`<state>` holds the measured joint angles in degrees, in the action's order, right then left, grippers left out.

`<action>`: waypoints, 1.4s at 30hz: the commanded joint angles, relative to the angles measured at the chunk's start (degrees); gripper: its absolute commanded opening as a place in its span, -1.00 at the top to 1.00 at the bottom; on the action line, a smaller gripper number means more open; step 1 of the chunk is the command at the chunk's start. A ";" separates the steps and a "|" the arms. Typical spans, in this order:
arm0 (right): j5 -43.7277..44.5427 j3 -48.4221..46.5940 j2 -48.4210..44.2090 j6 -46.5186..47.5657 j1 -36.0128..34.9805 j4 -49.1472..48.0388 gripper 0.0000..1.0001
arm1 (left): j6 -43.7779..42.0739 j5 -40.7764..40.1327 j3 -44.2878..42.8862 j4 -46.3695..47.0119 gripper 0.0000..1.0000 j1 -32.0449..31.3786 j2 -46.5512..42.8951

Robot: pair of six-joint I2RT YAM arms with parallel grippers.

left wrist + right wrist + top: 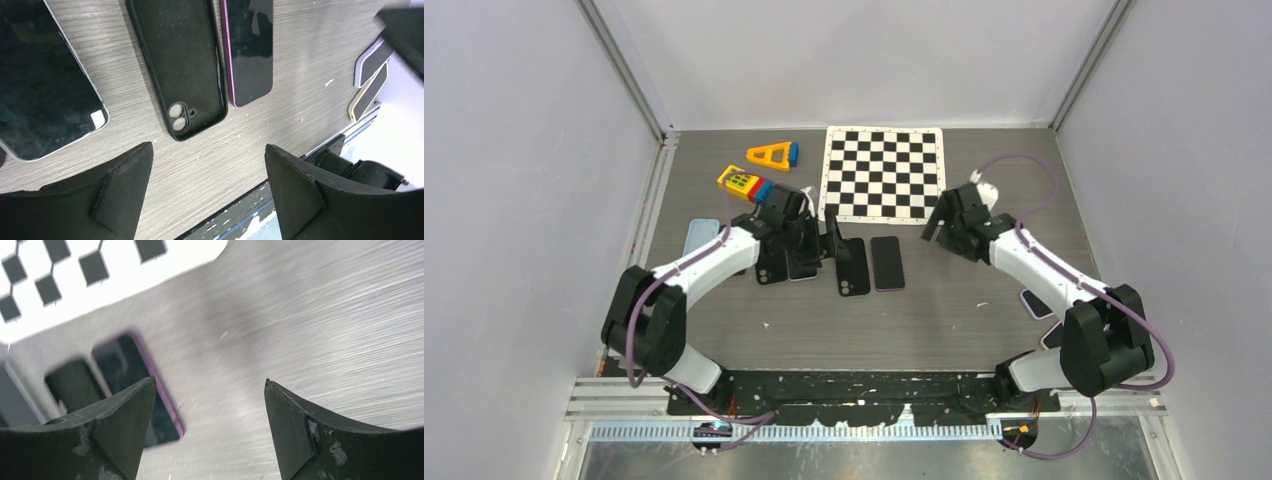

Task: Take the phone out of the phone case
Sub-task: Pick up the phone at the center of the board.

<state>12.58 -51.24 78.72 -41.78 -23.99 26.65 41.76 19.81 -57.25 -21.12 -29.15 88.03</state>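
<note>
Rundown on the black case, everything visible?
The black case is empty and lies flat on the table, open side up. The inside looks matte, soft and dust-flecked, with a raised rim all round. The camera cutout at one end has two round lens holes and a small one. The purple-edged phone lies screen-up close alongside it; I can't tell whether they touch. The left tool is open and off it.

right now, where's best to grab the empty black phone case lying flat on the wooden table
Probably the rim at the camera-hole end, from above: the empty black phone case lies flat, hollow up, and the purple-edged phone crowds one long side.
</note>
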 commanded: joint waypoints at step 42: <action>8.60 14.84 -4.55 -15.63 48.48 4.34 -0.85 | -5.65 -2.05 0.14 -3.37 -0.97 0.32 -8.70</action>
<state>21.32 -36.45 72.31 -58.17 23.88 33.87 35.79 18.00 -57.06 -26.37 -29.12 79.72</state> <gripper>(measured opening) 0.927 0.986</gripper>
